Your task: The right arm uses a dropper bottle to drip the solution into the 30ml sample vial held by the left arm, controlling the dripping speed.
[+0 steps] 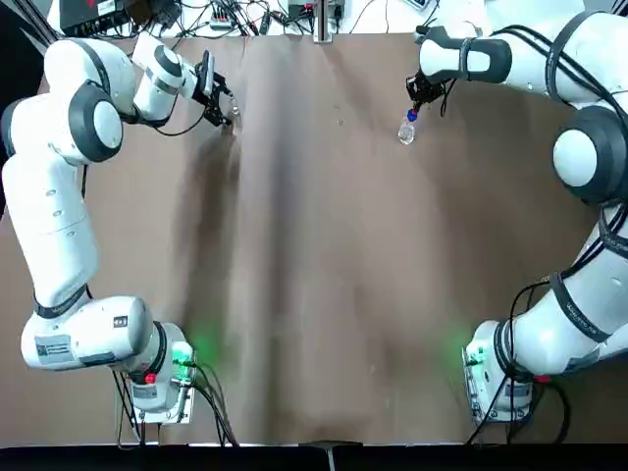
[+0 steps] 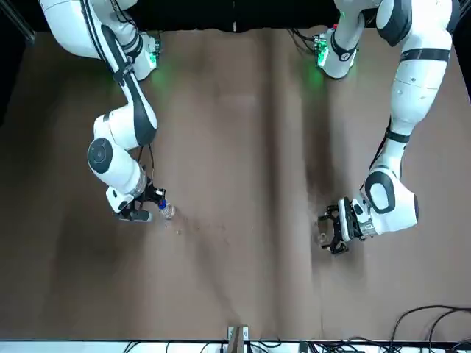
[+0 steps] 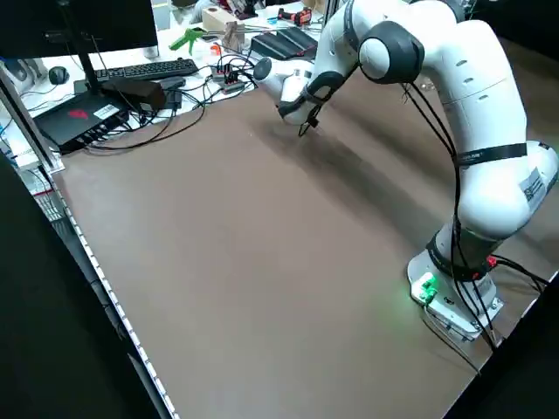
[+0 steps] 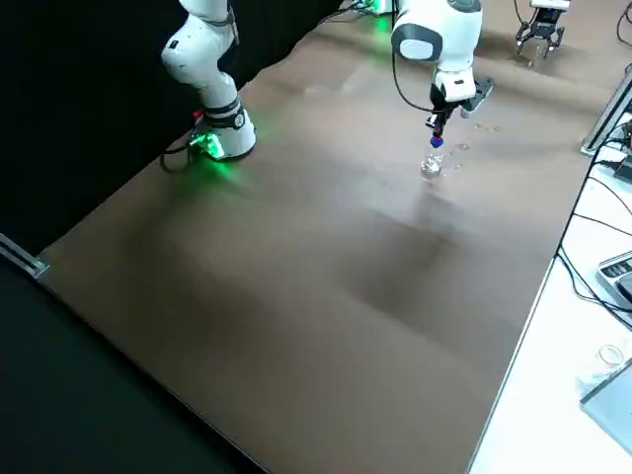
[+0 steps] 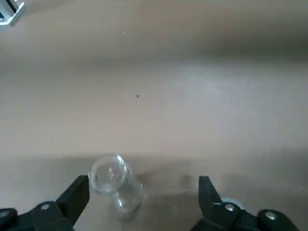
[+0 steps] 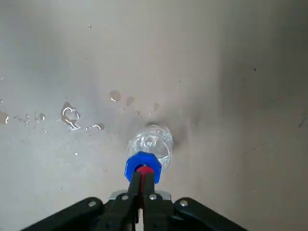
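The dropper bottle [image 6: 151,142] stands upright at the far right of the brown table [image 1: 324,275]. My right gripper [image 6: 143,180] is shut on its red bulb, just above the blue collar [image 6: 143,166]. The top view shows the same bottle [image 1: 407,129] under the right gripper [image 1: 422,98]. At the far left, my left gripper [image 5: 142,185] is open and low over the table. The clear sample vial [image 5: 113,177] stands between its fingers, closer to one finger [image 5: 77,195], and touches neither. That left gripper [image 2: 333,232] also shows in the front view.
Spilled drops [image 6: 71,117] wet the table beside the dropper bottle. A keyboard [image 3: 144,70], cables and boxes crowd the desk beyond the table's far edge. Both arm bases [image 1: 162,378] sit at the near edge with green lights.
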